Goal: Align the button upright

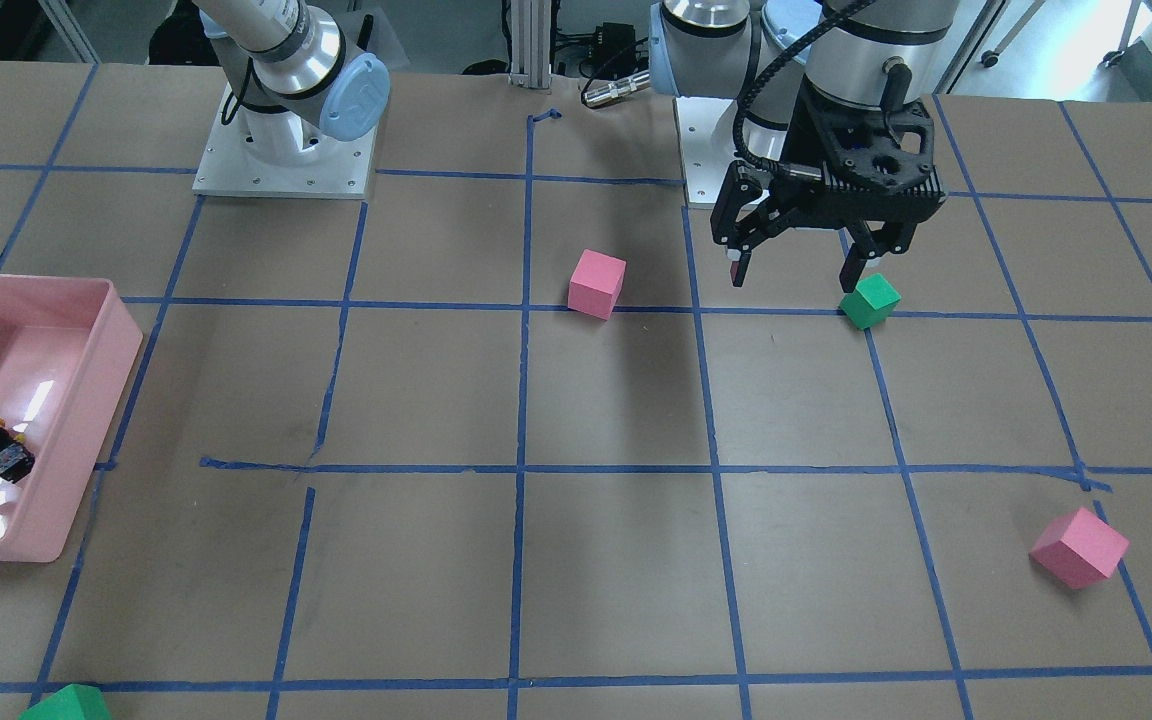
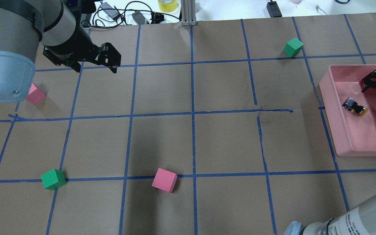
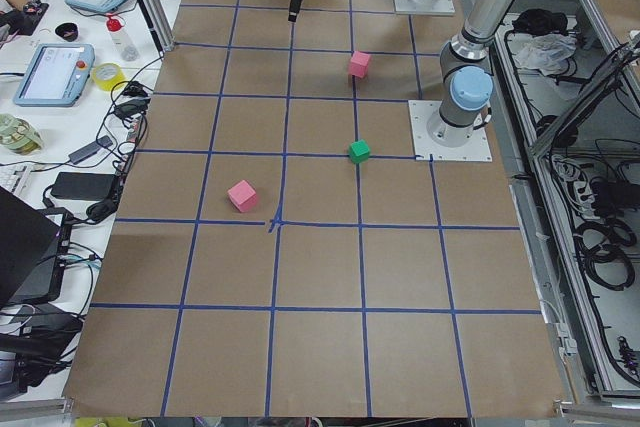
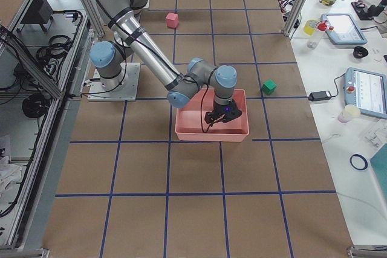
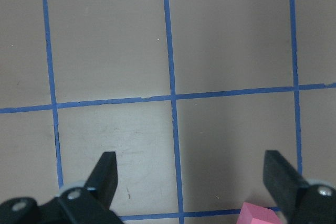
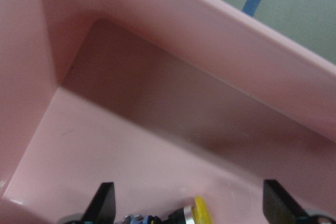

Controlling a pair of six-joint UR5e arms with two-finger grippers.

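The button [image 2: 354,107] lies on its side in the pink tray [image 2: 331,107], with its yellow cap toward my right gripper. It also shows in the front view [image 1: 1,450] and at the bottom edge of the right wrist view [image 6: 178,214]. My right gripper [image 2: 374,97] is open and high above the tray floor. The button is well below its fingers and is not held. My left gripper [image 2: 96,69] is open and empty, hanging above the table far from the tray; it also shows in the front view [image 1: 794,275].
Two pink cubes [image 2: 164,180] [image 2: 35,94] and two green cubes [image 2: 53,179] [image 2: 293,47] are scattered on the taped brown table. One green cube [image 1: 869,301] sits far below and to one side of the left gripper. The tray walls [image 6: 184,40] stand below the right gripper.
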